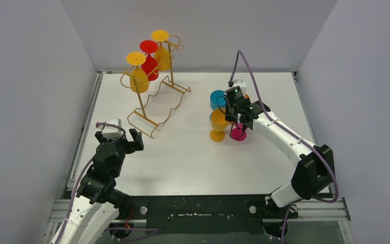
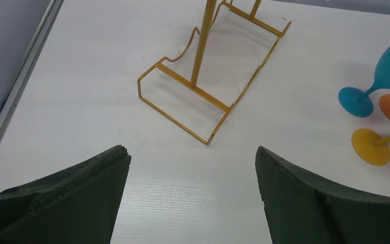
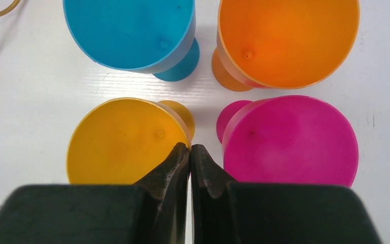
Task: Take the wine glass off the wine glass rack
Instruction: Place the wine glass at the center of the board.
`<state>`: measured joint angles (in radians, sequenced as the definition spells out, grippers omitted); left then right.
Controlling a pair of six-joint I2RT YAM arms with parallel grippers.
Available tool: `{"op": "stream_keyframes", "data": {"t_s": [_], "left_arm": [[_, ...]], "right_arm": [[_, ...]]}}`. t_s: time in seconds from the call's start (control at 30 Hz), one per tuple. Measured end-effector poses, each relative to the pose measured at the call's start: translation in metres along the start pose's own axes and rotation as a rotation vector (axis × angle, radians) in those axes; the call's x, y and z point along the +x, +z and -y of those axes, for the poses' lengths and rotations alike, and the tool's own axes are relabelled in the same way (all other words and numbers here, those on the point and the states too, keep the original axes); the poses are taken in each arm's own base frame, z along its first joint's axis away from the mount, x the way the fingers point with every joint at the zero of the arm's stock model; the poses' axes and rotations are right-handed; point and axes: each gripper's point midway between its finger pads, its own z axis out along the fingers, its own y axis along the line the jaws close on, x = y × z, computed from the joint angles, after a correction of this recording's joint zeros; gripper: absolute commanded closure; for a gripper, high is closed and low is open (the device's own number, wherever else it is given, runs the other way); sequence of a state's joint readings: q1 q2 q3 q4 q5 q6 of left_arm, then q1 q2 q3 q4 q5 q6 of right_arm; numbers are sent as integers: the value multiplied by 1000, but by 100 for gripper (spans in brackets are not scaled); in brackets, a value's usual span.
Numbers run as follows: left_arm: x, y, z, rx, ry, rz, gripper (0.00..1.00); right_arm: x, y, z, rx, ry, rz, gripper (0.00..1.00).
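Top view: the wine glass rack [image 1: 142, 104] stands far-left on the tabletop [image 1: 183, 152], with two yellow wine glasses [image 1: 138, 77] and a red wine glass [image 1: 150, 65] hanging upside down on it.

Left wrist: left gripper [image 2: 193, 173] is empty, jaws spread wide, rack base just ahead.

Right wrist: right gripper [image 3: 189, 152] has its jaws closed on the rim of a yellow glass [image 3: 117, 142], beside a pink glass [image 3: 294, 140].

The thin gold wire wine glass rack [image 2: 201, 51] stands upright on the desk, just ahead of the left gripper [image 1: 118, 139]. Three glasses hang upside down from its top loops. The near yellow plastic wine glass [image 1: 139, 80] is closest to that gripper, then the red plastic wine glass [image 1: 151, 66], then the far yellow plastic wine glass [image 1: 162, 57].
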<state>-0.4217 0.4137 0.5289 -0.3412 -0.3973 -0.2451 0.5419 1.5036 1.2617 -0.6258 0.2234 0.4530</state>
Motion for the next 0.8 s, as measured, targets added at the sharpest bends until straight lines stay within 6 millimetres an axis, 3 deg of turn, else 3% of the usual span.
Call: {"op": "stream_keyframes", "data": {"t_s": [0.33, 0.53, 0.8], "left_arm": [[0, 0, 0, -1, -6, -1, 9], [0, 0, 0, -1, -6, -1, 9], [3, 1, -1, -10, -16, -14, 9]], "right_arm": [[-11, -2, -2, -4, -1, 11, 73], [-22, -9, -6, -24, -4, 28, 71], [-40, -30, -24, -138, 12, 60, 58]]}}
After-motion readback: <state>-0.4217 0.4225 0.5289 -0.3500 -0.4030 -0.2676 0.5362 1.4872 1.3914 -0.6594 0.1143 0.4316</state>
